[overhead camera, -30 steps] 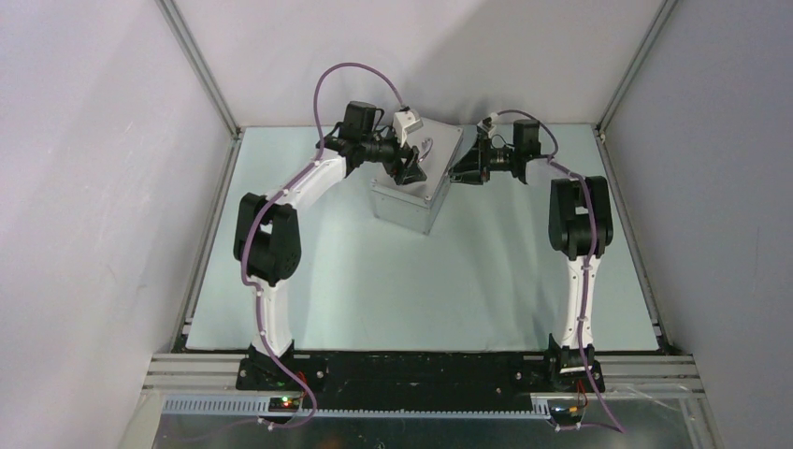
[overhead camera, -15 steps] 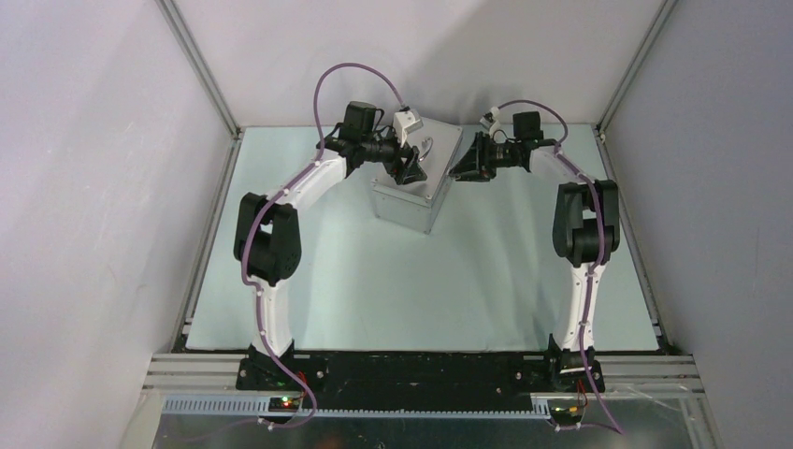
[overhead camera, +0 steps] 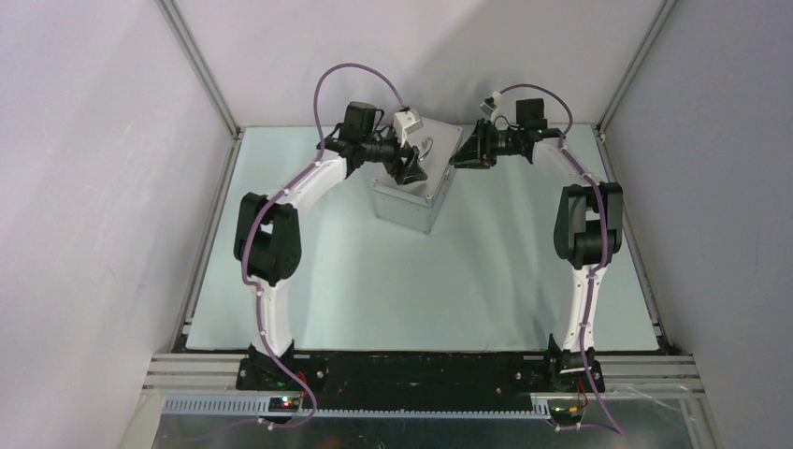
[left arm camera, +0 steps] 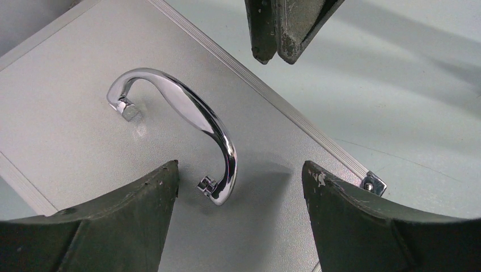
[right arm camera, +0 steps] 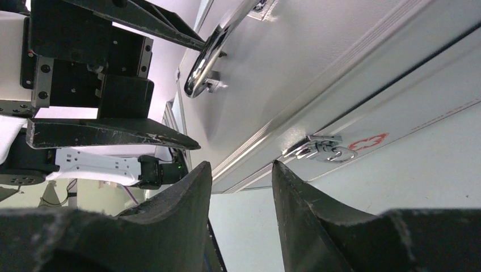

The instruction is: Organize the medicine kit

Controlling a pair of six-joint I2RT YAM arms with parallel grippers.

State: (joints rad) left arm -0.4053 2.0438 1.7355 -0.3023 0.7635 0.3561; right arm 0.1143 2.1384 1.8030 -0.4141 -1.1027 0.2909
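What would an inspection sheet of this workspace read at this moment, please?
Surface: pale green table, flat.
Job's things: silver case, lid shut, latch looks fastened, handle on the lid.
Clutter: nothing seen.
Grippers: left gripper open over the lid beside the handle; right gripper open, empty, near the latch side.
Cables: purple cables loop above both arms.
Surroundings: grey walls, metal frame rails.

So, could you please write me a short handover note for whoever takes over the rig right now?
Left gripper: open, hovering over the lid's handle, not gripping it.
Right gripper: open and empty, beside the kit's side with the latch.
Medicine kit: far middle of the table, lid down, latch looks fastened.
Done: nothing that shows.
Left: unlatch, lift the lid, organize the contents.
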